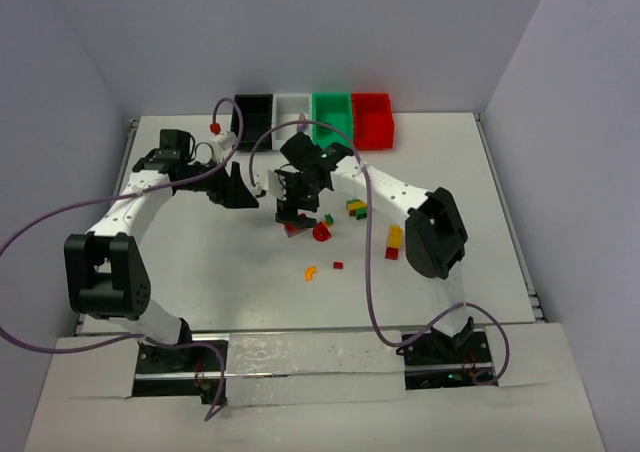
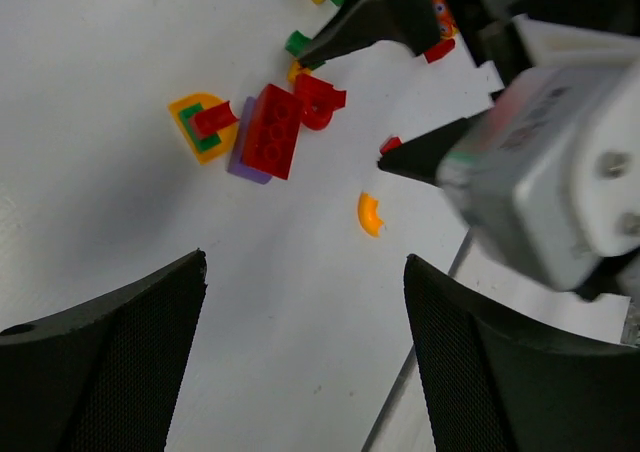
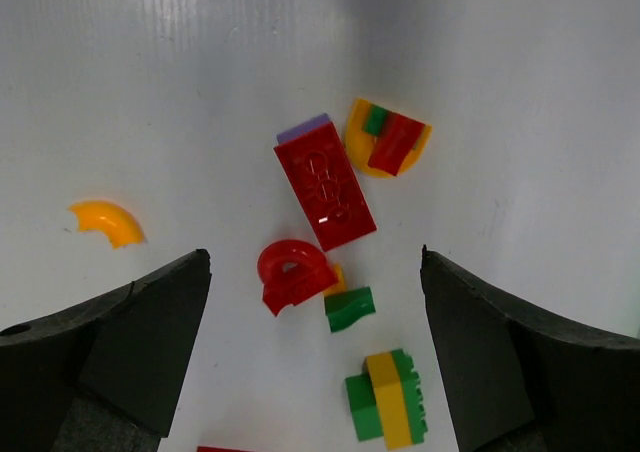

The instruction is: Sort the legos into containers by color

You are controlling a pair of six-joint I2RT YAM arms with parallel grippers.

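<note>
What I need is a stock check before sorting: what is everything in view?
black bin, white bin, green bin, red bin: four, row along the far edge
red brick on purple plate: one, centre
yellow half-round with green and red bits: one, beside that brick
red arch: one, centre
green piece: one, by the arch
green-yellow stack: one, right of centre
yellow-and-red pair: one, further right
orange curve: one, near side
small red piece: one, near the curve
table: one, white
left gripper: open, empty
right gripper: open, above the cluster
</note>
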